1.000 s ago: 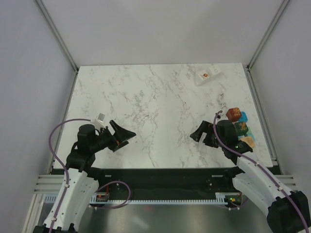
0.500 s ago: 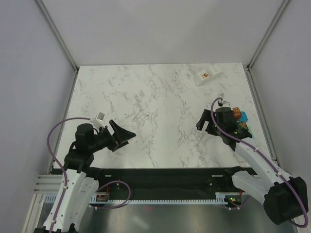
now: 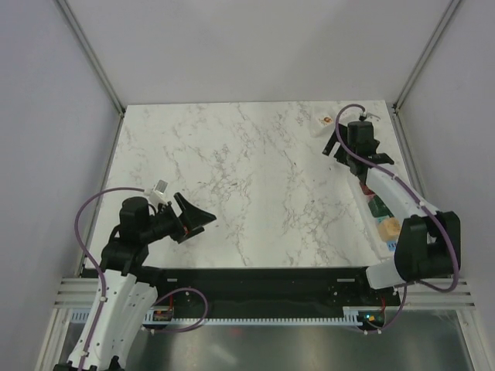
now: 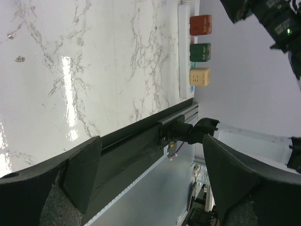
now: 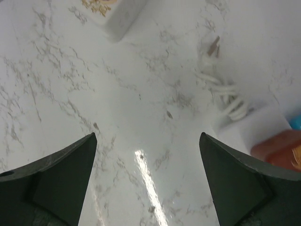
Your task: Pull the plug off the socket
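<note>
Hovering spread apart far right, the right tool (image 5: 146, 136) moves quickly past the orange plug (image 5: 277, 148), towards the back of the table.

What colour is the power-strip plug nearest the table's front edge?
Pale yellow; that plug shows best in the left wrist view.

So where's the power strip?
The power strip lies along the table's right edge, near the front, partly under the right arm in the top view, carrying coloured plugs.
</note>
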Tool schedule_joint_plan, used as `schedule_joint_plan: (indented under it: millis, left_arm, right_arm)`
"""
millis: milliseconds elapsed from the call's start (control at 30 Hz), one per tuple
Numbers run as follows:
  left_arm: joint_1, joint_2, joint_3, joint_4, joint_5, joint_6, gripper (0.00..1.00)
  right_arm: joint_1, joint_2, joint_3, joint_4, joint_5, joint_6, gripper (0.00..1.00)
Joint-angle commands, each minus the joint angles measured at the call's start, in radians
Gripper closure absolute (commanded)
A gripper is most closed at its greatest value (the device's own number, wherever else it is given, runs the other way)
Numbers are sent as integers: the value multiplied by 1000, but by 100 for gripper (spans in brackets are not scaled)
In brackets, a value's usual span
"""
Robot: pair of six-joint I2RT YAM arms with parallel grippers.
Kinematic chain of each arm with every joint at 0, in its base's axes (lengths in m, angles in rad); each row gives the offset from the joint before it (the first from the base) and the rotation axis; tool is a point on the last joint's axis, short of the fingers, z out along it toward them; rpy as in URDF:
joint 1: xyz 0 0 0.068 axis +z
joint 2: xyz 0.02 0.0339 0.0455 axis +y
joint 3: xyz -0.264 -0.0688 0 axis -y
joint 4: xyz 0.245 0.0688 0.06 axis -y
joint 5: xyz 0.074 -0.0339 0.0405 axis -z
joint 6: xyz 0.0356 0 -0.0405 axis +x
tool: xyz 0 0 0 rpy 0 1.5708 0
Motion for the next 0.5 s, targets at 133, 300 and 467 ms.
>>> schedule_joint_plan:
  millis: [133,300,467]
  left_arm:
    - [7,-35,84,2,63,76,8]
    - [7,-15,86,4,23,72,9]
    - [6,26,89,31,3,84,9]
  right_arm:
    - [-76,377,358,193,-141,6,2]
    - [-70,644,583,147,-121,113,2]
    - [-25,762,719,135,23,193,2]
